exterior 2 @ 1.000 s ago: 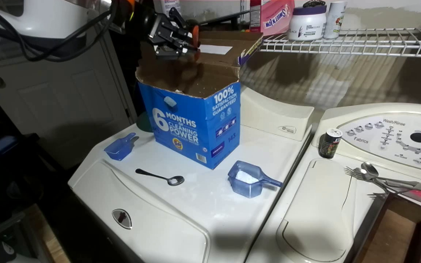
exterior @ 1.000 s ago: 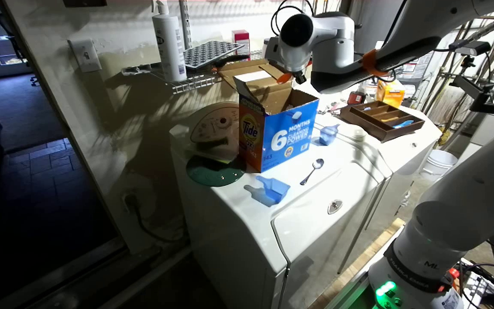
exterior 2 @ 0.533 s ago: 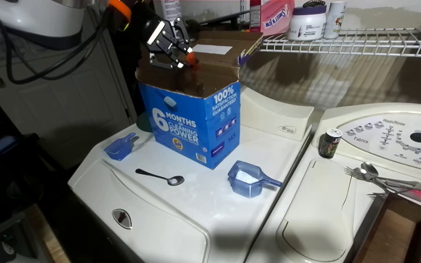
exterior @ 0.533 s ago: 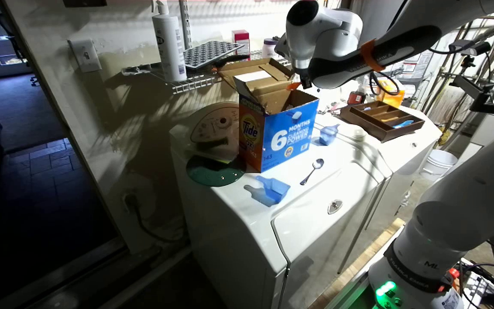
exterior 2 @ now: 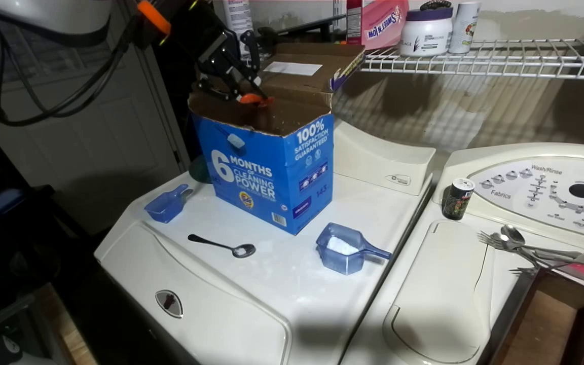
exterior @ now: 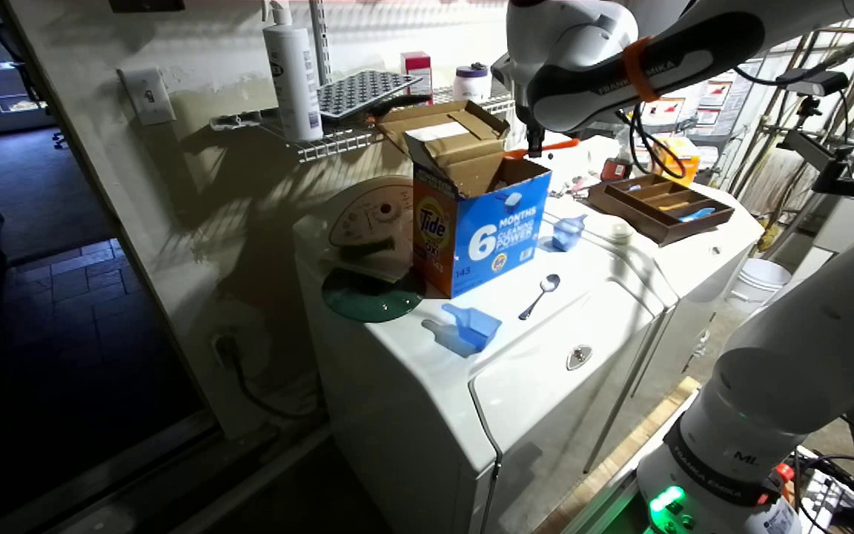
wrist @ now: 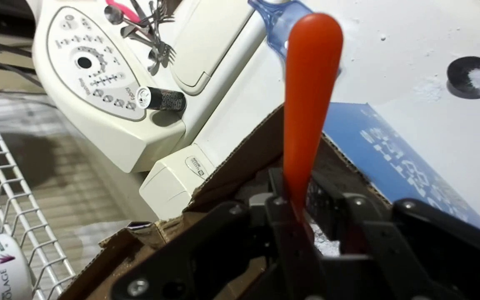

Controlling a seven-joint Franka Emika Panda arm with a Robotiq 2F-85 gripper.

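Observation:
My gripper (wrist: 297,187) is shut on an orange-handled tool (wrist: 313,83); the long, rounded handle sticks up past the fingertips in the wrist view. The tool's other end is hidden. In an exterior view the gripper (exterior 2: 254,92) is over the open top of a blue and orange Tide box (exterior 2: 251,172). The handle (exterior: 562,144) lies nearly level in an exterior view. White powder (wrist: 326,245) shows inside the box between the fingers. A blue scoop with white powder (exterior 2: 342,256), another blue scoop (exterior 2: 166,204) and a spoon (exterior 2: 241,250) lie around the box.
The box's flaps (exterior 2: 292,56) stand open at the back. A wire shelf (exterior 2: 500,63) with a white jar (exterior 2: 426,33) is behind. A black can (exterior 2: 458,200), cutlery (exterior 2: 525,248) and a brown tray (exterior: 660,208) are on the adjoining machine. A green disc (exterior: 373,295) is beside the box.
My gripper has moved down toward the box opening and turned with the orange tool in it. The handle now shows lengthwise in an exterior view. The box and scoops have not moved.

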